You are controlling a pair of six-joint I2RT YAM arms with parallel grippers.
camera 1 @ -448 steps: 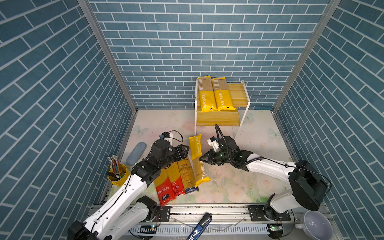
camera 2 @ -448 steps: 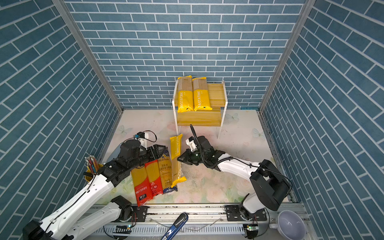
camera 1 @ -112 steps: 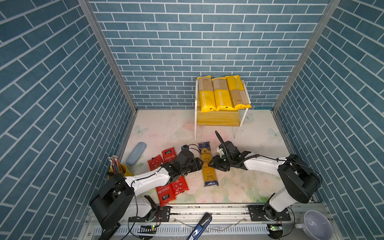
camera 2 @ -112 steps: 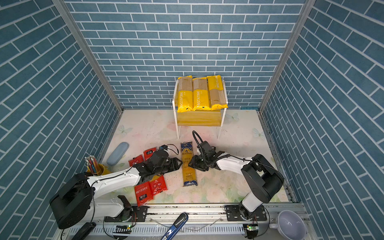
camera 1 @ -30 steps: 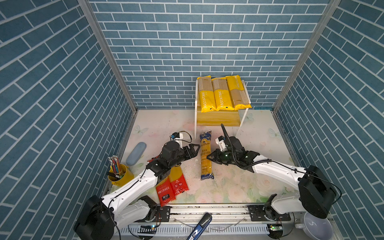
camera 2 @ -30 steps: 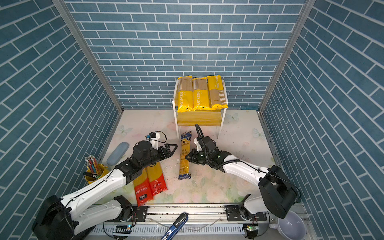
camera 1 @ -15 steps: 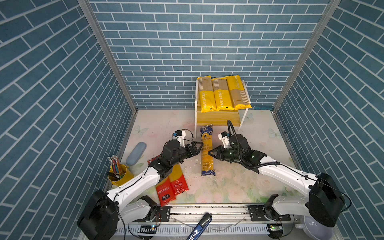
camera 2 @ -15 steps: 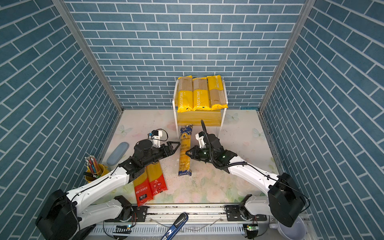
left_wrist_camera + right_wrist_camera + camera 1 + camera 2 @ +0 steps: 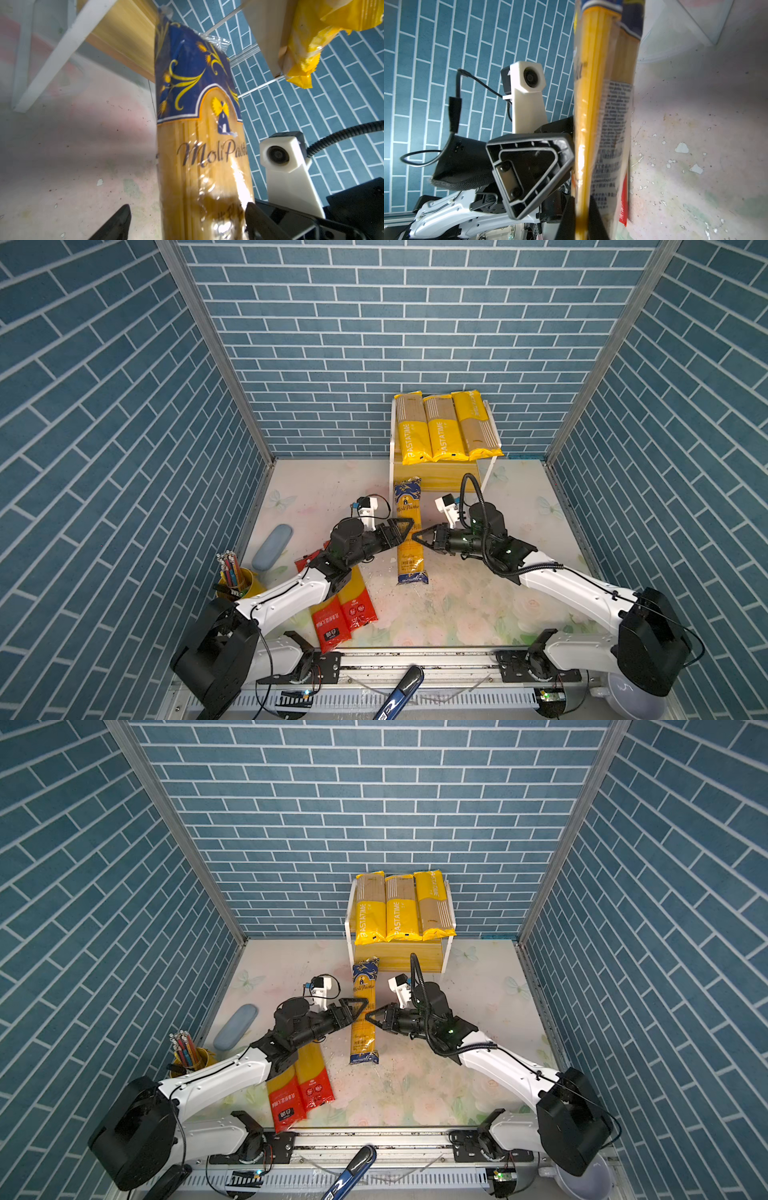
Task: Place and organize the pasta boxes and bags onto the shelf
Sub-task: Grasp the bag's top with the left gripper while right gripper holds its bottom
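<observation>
A dark-blue-ended pasta bag (image 9: pixel 409 506) (image 9: pixel 363 986) hangs lengthwise between my two grippers, its far end at the front of the shelf's lower board (image 9: pixel 446 476) by the left leg. My right gripper (image 9: pixel 417 536) (image 9: pixel 581 209) is shut on the bag's right edge (image 9: pixel 604 104). My left gripper (image 9: pixel 405 531) (image 9: pixel 188 207) is open, with a finger on either side of the bag (image 9: pixel 199 145); one finger touches it and the other stands apart. Three yellow packs (image 9: pixel 438 427) lie side by side on the shelf's top tier. Two red-ended packs (image 9: pixel 345 610) lie on the floor under my left arm.
A grey-blue oblong case (image 9: pixel 272 545) and a yellow cup of pencils (image 9: pixel 235 578) sit by the left wall. A blue-handled tool (image 9: pixel 399 693) lies on the front rail, and a white bowl (image 9: pixel 636 697) sits at the front right. Brick walls close in three sides.
The blue-ended bag has moved away from the front and towards the shelf, carried by the right gripper. The left gripper went along with it and stayed open.
</observation>
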